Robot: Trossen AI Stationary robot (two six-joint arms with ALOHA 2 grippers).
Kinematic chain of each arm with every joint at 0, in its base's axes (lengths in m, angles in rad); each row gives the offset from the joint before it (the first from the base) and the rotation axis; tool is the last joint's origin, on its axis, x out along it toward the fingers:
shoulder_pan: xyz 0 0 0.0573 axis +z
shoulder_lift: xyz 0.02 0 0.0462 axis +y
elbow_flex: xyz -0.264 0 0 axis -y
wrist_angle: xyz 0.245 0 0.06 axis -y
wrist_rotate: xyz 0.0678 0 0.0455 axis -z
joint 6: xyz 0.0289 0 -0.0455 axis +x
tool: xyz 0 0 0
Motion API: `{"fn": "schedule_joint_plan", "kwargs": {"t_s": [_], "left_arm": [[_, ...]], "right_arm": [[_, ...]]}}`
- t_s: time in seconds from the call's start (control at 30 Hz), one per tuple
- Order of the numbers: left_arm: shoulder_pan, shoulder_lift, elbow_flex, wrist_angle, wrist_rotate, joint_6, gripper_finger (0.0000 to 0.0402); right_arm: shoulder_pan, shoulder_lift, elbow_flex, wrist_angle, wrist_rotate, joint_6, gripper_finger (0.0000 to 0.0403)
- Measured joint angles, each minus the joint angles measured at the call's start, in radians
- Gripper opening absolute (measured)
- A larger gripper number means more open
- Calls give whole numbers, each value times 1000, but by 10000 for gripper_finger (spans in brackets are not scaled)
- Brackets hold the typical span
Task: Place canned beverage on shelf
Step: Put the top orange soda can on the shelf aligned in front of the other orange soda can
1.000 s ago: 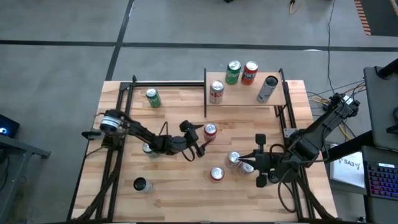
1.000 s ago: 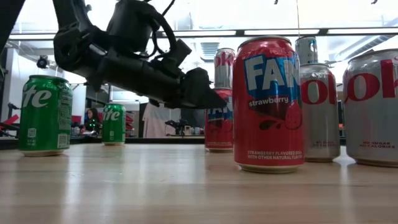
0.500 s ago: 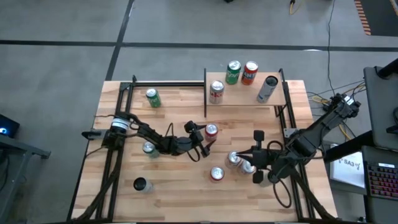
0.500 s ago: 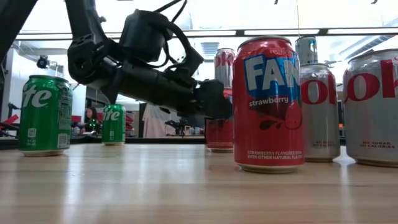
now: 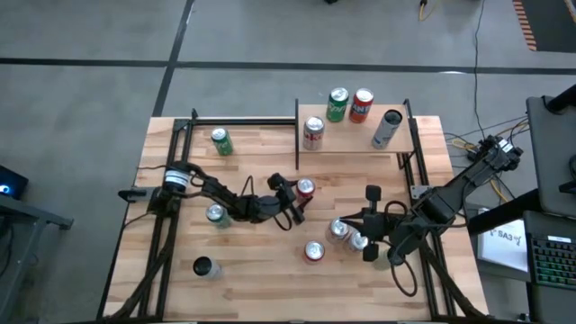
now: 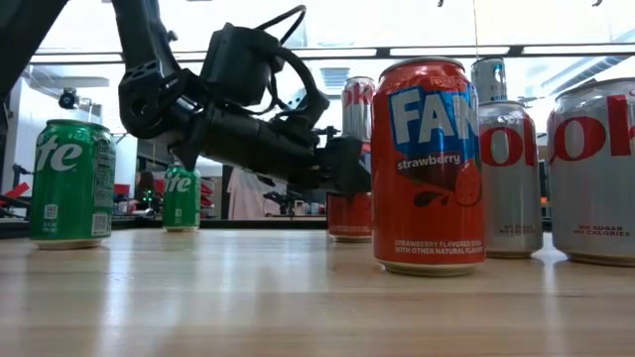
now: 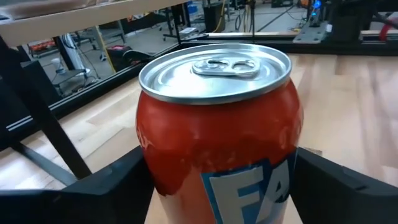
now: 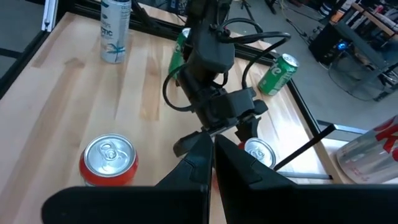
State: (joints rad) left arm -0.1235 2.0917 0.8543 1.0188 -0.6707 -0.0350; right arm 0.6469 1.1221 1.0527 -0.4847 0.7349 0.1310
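L gripper (image 5: 295, 196): jaws spread, one finger (image 7: 106, 186) on each side of a red can (image 5: 305, 188). The wrist view shows the can filling the gap between both fingers; contact not confirmed, so grip cannot be told. Can stands upright on the bench (image 5: 261, 270), just below the shelf's front-left post, near bench centre. L arm runs in low from the bench's left edge.

R gripper (image 5: 367, 236): jaws clenched, fingers pressed together, nothing between them. It sits over the bench's right-centre, pointing toward the L arm. Just beside it stand two silver-topped cans (image 5: 338, 230), touching or nearly so. A second red can (image 5: 314, 252) stands a little nearer the front edge.

Shelf (image 5: 355, 139): light wood board w/ black posts, at the bench's far right. It carries four cans: a white-and-red can (image 5: 313, 132) at front left, a green can (image 5: 337, 104) and a red one (image 5: 362, 105) side by side at the back, and a tall slim silver can (image 5: 387, 129) at right.

Elsewhere on the bench: green can (image 5: 220, 141) at far left, another green can (image 5: 216, 214) beside the L arm, dark-topped can (image 5: 203, 267) near the front-left corner.
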Motion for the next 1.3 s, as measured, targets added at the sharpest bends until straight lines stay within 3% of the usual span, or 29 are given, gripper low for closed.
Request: {"fn": "schedule_joint_plan", "kwargs": {"t_s": [0.2,0.4,0.73,1.13,1.3], "left_arm": [[-29,-105,-6,-86,3,44,285],[-89,-293,-26,-173,5,125,285],[-187,-598,-31,-404,5,110,285],[-221,-621,-31,-484,6,105,285],[-221,-607,-31,-494,-21,108,285]], "right_arm": [[-33,0,0,50,-1,-1,9],[-78,4,-4,72,-6,25,9],[-149,66,-55,349,-60,-128,9],[-220,164,-43,503,-62,-169,10],[-222,172,-43,571,-62,-176,37]]}}
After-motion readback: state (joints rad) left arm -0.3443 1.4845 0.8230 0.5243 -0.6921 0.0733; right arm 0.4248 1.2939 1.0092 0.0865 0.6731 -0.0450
